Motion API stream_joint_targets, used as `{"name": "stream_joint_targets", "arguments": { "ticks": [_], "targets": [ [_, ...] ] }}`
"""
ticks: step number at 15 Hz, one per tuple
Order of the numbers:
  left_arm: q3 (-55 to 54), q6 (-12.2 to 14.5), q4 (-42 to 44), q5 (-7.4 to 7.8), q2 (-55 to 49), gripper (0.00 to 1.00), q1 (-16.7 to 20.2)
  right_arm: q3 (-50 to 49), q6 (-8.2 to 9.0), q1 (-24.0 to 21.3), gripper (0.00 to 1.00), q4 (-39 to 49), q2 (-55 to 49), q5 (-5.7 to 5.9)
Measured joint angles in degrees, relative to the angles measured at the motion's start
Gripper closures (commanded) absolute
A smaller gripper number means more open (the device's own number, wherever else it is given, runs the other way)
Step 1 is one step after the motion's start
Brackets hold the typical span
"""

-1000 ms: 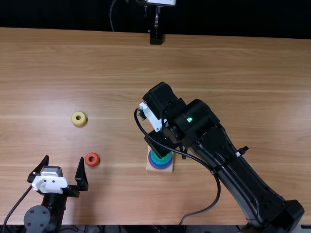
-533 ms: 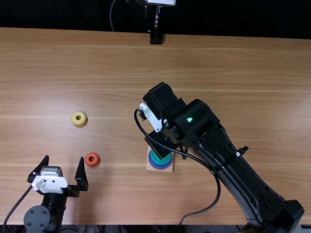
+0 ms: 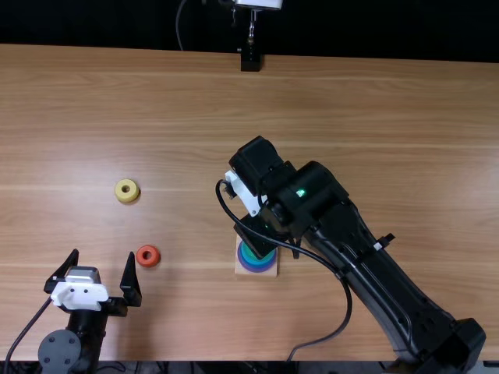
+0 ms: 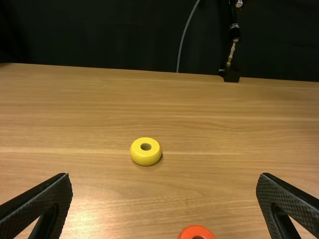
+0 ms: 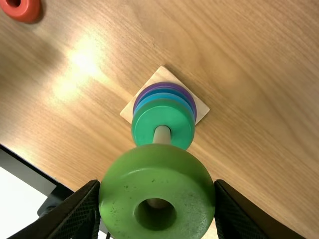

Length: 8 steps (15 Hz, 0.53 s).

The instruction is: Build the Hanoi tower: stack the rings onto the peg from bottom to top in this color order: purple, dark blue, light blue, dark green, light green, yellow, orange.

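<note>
A: Status, right end effector [image 5: 157, 186]?
B: Parted to ring width, gripping the light green ring [image 5: 154, 172]; peg [image 5: 162, 135] below, visible through its hole.
A: Procedure?
B: Centre hole, level, lower onto dark green ring [image 5: 148, 118], release.

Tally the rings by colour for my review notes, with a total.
Purple round ring: 1
Dark blue round ring: 1
Light blue round ring: 1
Dark green round ring: 1
Light green thick ring: 1
Yellow thick ring: 1
Orange thick ring: 1
Total: 7
</note>
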Motion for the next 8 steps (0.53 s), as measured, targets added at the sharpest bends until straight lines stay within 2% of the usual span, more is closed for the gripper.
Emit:
{"name": "stream_joint_targets", "arguments": {
  "ticks": [1,2,3,8],
  "targets": [
    [0.00,0.00,0.02,0.00,0.00,0.00,0.00,0.00,0.04,0.00,0.64,0.24,0.00,0.02],
    [0.00,-0.04,0.04,-0.02,0.00,0.00,0.00,0.00,0.09,0.00,0.13,0.24,0.00,0.02],
    [0.00,-0.02,0.00,-0.04,0.00,0.00,0.00,0.00,0.11,0.00,0.00,0.24,0.00,0.07],
    [0.00,0.00,0.00,0.00,0.00,0.00,0.00,0.20,0.11,-0.02,0.00,1.88,0.00,0.72]
  ]
}}
